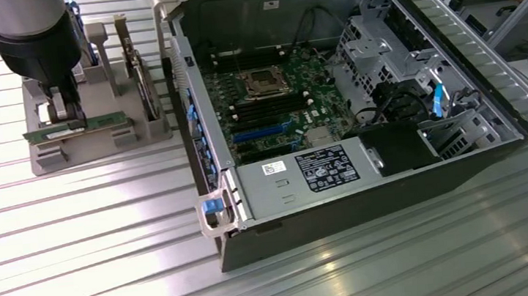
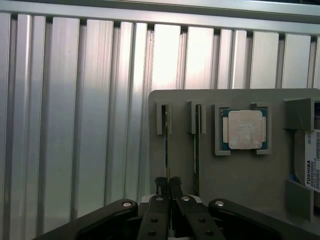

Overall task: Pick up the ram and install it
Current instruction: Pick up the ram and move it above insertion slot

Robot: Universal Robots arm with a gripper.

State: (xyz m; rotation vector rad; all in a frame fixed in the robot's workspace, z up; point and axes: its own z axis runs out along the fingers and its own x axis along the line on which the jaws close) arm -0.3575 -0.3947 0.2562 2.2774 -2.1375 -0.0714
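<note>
Gripping, exterior view: gripper (image 1: 66, 113) is clamped mid-length on the ram (image 1: 94, 124), which stands in the grey holder (image 1: 97, 147); the long axis runs across, exterior view's left to right.
Wrist view: jaws pinch the ram's thin edge; second ram (image 2: 196, 150) sits just beside, free.

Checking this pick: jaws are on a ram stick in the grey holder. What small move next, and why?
Probably a straight lift away from the holder. The jaws look shut on the ram, which appears seated in its slot, and the second ram stands close beside it, so sideways motion risks a snag.
</note>
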